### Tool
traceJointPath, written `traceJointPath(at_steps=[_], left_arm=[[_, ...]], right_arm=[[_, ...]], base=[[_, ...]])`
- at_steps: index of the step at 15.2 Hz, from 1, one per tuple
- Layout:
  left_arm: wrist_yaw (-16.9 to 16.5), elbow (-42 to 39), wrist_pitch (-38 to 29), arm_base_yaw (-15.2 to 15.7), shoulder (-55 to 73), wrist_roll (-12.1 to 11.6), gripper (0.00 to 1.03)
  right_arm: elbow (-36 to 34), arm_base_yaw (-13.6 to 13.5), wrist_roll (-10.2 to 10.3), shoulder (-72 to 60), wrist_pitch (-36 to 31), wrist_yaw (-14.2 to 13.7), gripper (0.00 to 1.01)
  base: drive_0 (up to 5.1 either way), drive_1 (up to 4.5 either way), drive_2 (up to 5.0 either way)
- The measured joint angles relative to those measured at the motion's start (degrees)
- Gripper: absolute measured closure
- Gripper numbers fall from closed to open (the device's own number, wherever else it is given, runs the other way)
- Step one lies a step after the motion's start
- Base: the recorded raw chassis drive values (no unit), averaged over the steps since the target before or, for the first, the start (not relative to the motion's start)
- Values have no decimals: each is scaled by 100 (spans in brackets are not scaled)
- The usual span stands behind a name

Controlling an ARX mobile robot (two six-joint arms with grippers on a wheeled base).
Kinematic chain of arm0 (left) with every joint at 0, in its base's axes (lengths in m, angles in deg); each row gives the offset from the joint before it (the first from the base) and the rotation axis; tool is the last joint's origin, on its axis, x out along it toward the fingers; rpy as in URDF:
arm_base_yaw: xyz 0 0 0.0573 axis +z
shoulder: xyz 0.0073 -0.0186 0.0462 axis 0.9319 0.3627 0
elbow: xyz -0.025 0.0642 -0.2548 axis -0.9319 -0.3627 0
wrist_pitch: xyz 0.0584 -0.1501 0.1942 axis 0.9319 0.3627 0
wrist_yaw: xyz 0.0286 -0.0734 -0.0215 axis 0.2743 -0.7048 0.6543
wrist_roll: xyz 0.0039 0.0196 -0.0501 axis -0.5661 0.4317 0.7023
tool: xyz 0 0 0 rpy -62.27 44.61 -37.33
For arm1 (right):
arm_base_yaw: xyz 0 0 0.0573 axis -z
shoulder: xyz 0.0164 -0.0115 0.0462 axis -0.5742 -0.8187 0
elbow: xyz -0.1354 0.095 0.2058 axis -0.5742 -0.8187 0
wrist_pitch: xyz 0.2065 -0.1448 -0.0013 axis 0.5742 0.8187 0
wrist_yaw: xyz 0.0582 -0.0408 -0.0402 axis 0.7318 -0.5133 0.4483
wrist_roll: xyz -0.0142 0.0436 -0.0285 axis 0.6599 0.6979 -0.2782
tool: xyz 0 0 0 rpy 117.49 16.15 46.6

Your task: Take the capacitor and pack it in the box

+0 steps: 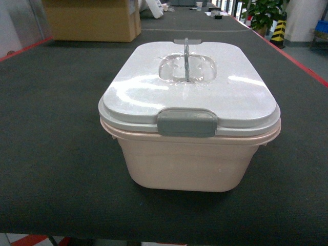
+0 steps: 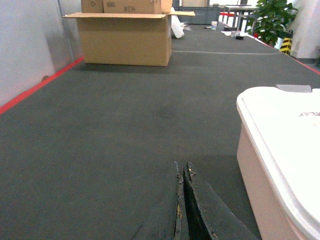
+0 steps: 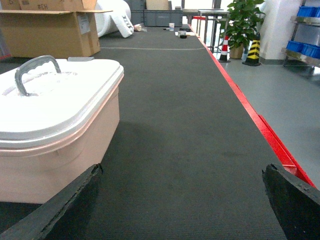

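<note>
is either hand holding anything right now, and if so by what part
Nothing is held. The left hand is shut on nothing, and the right hand is open beside the box.

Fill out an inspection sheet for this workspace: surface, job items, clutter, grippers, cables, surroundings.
Surface: dark grey mat with a red edge strip.
Job's things: pink box stands upright, white lid on, grey latch down, handle raised. No capacitor seen.
Clutter: brown cardboard carton at the far end; small items beyond it, too far away to identify.
Grippers: left gripper shut, empty, left of the box; right gripper open, empty, right of it.
Cables: nothing seen.
Surroundings: potted plant, striped bollard, blue bins.
</note>
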Motion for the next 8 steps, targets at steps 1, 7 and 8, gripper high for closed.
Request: traceJointPath(at_steps=[1,7,8], left_arm=[[-140,-247,-13,120,-256,0,101],[-772,-1281,501,702,-1727,0,101],[-1084,-1399,715,918,-2050,-2,101]], right_arm=[[0,0,2,0,0,0,3],[0,0,2,0,0,0,3],[0,0,0,0,0,0,3]], base=[[0,0,0],[0,0,0],[0,0,0]])
